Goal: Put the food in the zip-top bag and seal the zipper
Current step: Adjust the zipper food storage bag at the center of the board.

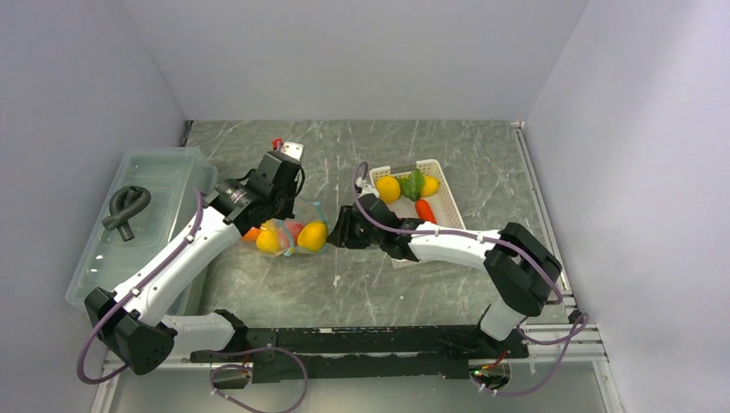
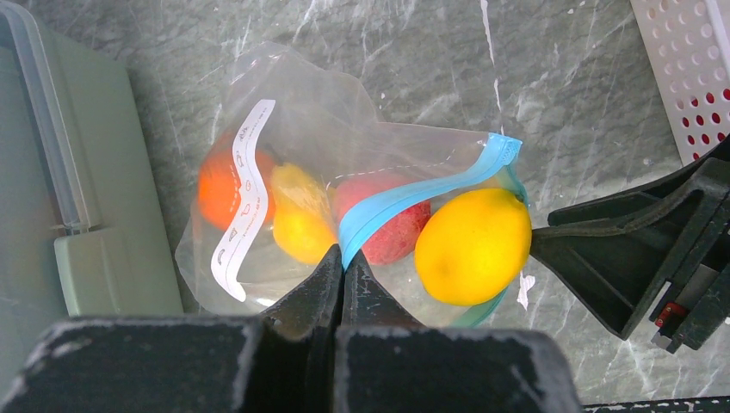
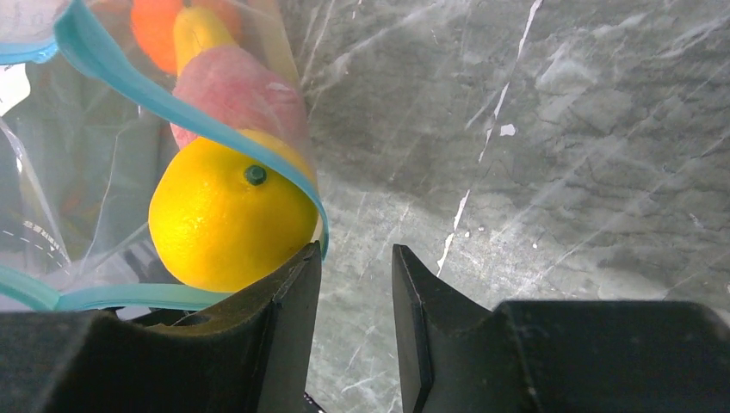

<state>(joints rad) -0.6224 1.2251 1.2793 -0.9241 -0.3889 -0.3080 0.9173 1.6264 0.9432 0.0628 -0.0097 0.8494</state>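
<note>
The zip-top bag (image 1: 288,225) is lying on the marble table (image 1: 387,284) left of centre. In the top view its long axis is running from 9 to 3 o'clock, with the mouth pointing to 3 o'clock. The task is looking about half done: three fruits are lying inside, while the white basket (image 1: 451,205) at 2 o'clock of the bag is holding more food. The left gripper (image 2: 343,258) is pinching the zipper (image 2: 405,198), its jaws closed on it. The right gripper (image 3: 355,258) is hovering at the mouth, its jaws narrowly apart and empty. It is touching a lemon (image 2: 473,245) that is sitting in the unsealed mouth.
</note>
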